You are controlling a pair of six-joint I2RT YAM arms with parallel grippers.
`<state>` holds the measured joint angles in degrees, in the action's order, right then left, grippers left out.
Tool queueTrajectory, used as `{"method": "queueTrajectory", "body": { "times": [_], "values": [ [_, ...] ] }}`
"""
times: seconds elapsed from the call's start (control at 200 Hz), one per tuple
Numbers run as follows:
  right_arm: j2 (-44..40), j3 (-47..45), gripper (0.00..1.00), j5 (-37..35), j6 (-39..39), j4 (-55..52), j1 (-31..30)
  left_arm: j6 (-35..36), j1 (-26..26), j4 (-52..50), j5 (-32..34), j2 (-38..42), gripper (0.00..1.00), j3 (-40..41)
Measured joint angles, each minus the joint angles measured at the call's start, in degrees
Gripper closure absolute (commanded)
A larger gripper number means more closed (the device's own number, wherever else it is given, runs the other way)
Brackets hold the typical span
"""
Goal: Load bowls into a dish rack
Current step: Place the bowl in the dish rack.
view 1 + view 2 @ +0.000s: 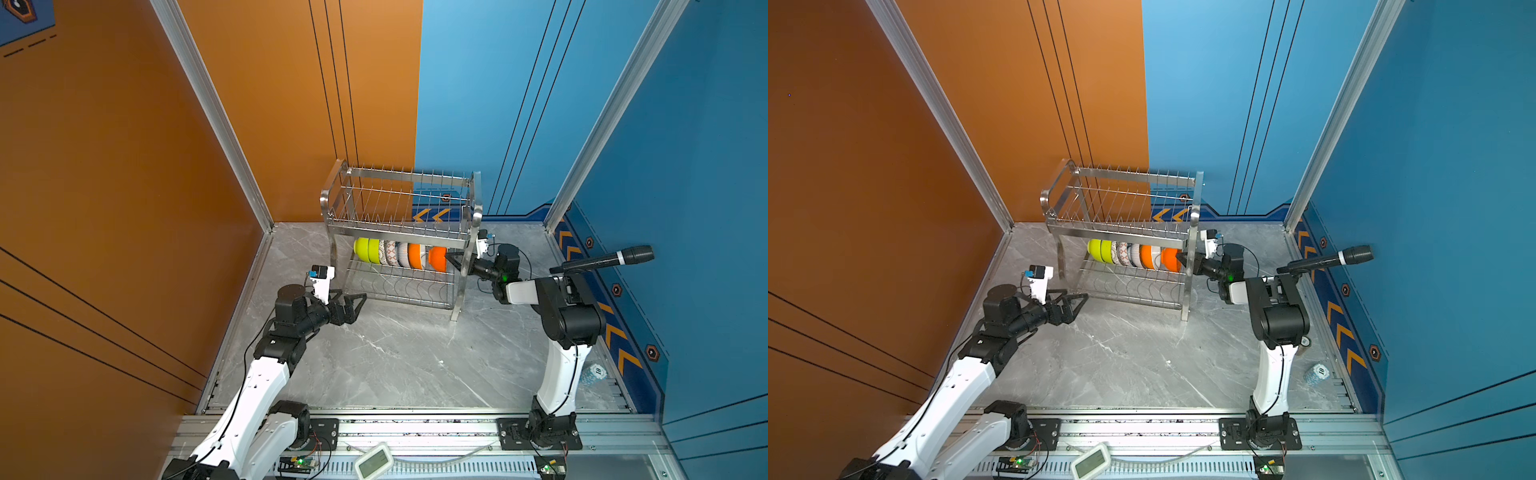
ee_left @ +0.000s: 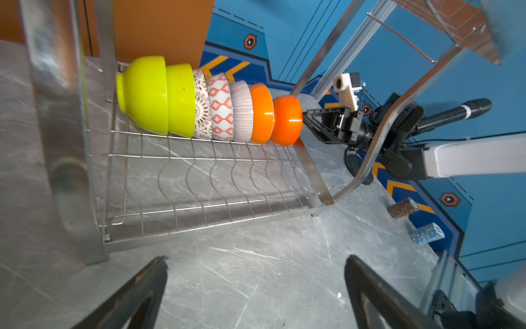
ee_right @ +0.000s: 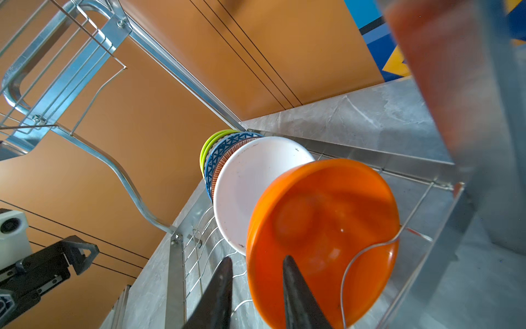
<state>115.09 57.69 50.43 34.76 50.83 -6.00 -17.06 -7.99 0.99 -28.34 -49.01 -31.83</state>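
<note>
The right pincer (image 3: pixel 257 257), jaws parted astride the end orange bowl (image 3: pixel 327 216) rim, faces along the row of bowls (image 2: pixel 219 111); the left pincer (image 2: pixel 256 257), gaping empty, sits farther off.

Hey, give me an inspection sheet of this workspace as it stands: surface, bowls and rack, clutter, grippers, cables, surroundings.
Surface: grey marble table; no bowls left on it.
Job's things: seven bowls nested on their sides in a row on the lower tier of the dish rack; top tier holds none.
Clutter: microphone; brown chip stack and blue-white chip stack near the table's right edge.
Grippers: left gripper wide open, holding nothing; right gripper has its fingers parted astride the rim of the end orange bowl.
Cables: black cable along the left arm.
Surroundings: orange wall, blue wall.
</note>
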Motion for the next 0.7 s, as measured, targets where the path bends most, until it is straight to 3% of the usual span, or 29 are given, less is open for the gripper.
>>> {"method": "queueTrajectory", "body": {
  "times": [0.476,0.701],
  "values": [
    [-9.6,-5.5,0.51,-10.9,-8.0,-15.6,0.8,1.2,3.4,-6.1,20.5,5.3,0.02,0.0],
    [-16.6,-6.3,0.32,-21.7,-11.7,-27.1,-0.2,0.7,5.0,-8.2,28.7,5.7,0.02,0.0]
  ]
}}
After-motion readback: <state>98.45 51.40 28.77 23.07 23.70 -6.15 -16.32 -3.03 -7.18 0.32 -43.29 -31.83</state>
